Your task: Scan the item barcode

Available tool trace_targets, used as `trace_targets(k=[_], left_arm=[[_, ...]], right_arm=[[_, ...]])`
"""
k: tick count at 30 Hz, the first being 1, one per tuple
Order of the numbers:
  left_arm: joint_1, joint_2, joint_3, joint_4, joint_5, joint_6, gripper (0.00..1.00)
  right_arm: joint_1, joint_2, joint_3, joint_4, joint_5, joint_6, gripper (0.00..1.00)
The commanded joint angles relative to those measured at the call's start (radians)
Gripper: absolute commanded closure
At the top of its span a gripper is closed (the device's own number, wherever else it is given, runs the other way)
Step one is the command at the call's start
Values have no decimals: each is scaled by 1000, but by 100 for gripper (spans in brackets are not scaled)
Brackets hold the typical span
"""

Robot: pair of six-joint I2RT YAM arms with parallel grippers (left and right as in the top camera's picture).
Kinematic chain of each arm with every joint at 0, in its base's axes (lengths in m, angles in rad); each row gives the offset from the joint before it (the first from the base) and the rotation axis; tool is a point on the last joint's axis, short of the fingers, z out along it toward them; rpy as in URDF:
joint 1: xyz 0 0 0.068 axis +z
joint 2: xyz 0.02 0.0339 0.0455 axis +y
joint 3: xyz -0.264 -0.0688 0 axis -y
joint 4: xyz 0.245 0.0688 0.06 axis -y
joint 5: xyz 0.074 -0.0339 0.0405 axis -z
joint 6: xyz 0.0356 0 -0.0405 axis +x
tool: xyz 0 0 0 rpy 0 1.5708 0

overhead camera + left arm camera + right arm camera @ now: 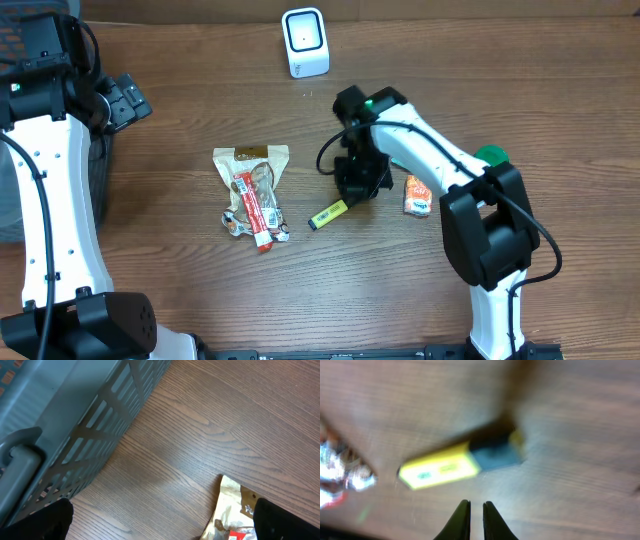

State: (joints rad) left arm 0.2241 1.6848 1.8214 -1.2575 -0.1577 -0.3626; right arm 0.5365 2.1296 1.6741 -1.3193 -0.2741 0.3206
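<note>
- So, from overhead: the yellow pack (328, 214) lies flat on the worktop (180, 300), about midway between the left and right edges and well apart from the white scanner (305, 42), which stands at the middle of the far edge.
- The right tool (360, 182) hangs just beside the pack's far-right end. A snack bag (252, 190) lies toward the left edge, and an orange packet (417, 196) toward the right.
- The left tool (125, 100) is parked by the far-left corner, well away from all of this.
- From the left wrist: the left tool (162, 522) is spread wide with nothing between its fingers (45, 522). It looks down on bare wood, a grey basket (75, 420) at the left edge and a corner of the snack bag (235, 510). The yellow pack is not in this view.
- From the right wrist: the picture is blurred, yet the right tool (474, 520) reads as clenched. Its two tips are almost together and hold nothing.
- The yellow pack (460, 460), with its dark end toward the right edge, rests on the wood just beyond the tips, untouched. Something crinkly and silver (340, 475) shows at the left; I cannot tell what it is.
- Step in hand, as I judge it: the approach to picking up, with the pack taken to be the item. No grasp is made and nothing has reached the scanner.
- Next move, to my mind: spread the right tool, come down across the pack's narrow width and close on it. Then lift it and carry it to the far edge, turning it until the barcode faces the scanner window. No barcode can be made out here, so which face to present is unsettled.
</note>
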Motion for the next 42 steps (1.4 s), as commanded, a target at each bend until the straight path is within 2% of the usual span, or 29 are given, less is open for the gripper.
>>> trace_targets(k=[1,5,7,13,15,17,21,25,30,32,34,37,42], left_arm=[[-2,-18,20,2,-6,11,0],[-2,-18,19,2,-6,11,0],[-2,-18,20,2,-6,11,0],[-2,-18,20,2,-6,11,0],[-2,-18,20,1,-6,11,0],[-2,-18,20,1,-6,11,0],[-2,-18,19,1,-6,11,0],[-2,-18,20,2,-6,11,0],[-2,-18,19,2,-6,11,0],[-2,-18,19,2,-6,11,0],[-2,-18,19,1,-6,11,0],[-2,-18,19,2,-6,11,0],[-2,-18,20,1,-6,11,0]], right_arm=[[72,-40,-48,25,-41,-42,89],[144,-40,-138,131,-39,-36,88],[174,-40,-195,207,-15,-20,84],[176,-40,-232,357,34,-3,83],[176,-40,-232,487,39,-4,83],[176,-40,-232,590,126,-3,83],[175,-40,-231,646,254,-4,83],[170,-60,-150,572,185,-39,84],[126,-130,-52,393,187,-42,79],[95,-143,-52,322,187,-50,74],[65,-143,-52,246,187,-81,68],[8,-139,-68,144,184,-149,68],[-39,-139,-146,116,92,-320,65]])
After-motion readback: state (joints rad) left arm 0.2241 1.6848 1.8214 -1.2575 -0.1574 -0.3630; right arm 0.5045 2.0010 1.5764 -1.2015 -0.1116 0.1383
